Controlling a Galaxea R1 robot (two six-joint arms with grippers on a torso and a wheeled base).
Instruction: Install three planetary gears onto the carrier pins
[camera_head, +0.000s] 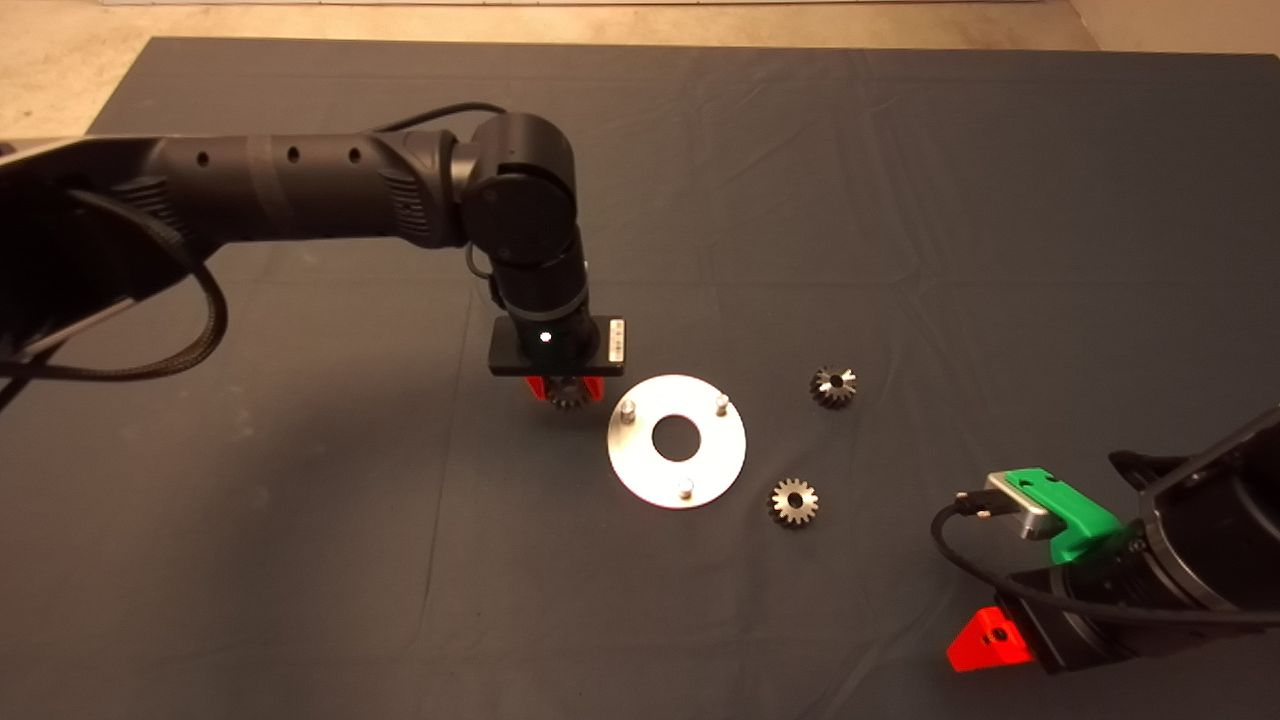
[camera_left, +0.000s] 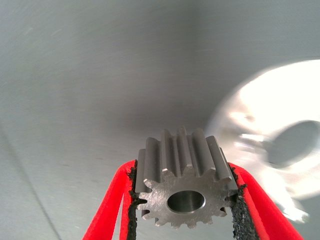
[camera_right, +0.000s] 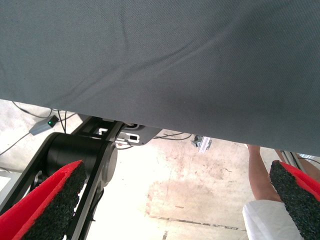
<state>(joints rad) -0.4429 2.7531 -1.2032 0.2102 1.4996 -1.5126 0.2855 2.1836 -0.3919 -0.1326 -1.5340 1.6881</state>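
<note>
My left gripper (camera_left: 185, 200) is clamped on one planetary gear (camera_left: 184, 182), a black pad pressing each toothed flank so its centre hole stays clear between my jaws — left open, I judge, so a pin can pass through it. In the head view this gripper (camera_head: 566, 391) hangs just outside the rim of the white disc (camera_head: 640, 470), on the side away from my other arm. The nearest carrier pin (camera_head: 628, 412) stands upright just beyond my jaws; two more pins (camera_head: 721, 403) (camera_head: 685, 488) stand further round the disc, all bare. Past the disc, well apart from my jaws, the other two gears (camera_head: 832, 385) (camera_head: 793, 501) lie flat on the dark mat (camera_head: 300, 560), waiting their turn. My right gripper (camera_right: 165, 210) is parked at the mat's near edge, fingers spread wide and holding nothing — beyond them I see floor and a person's leg (camera_right: 260, 172).
</note>
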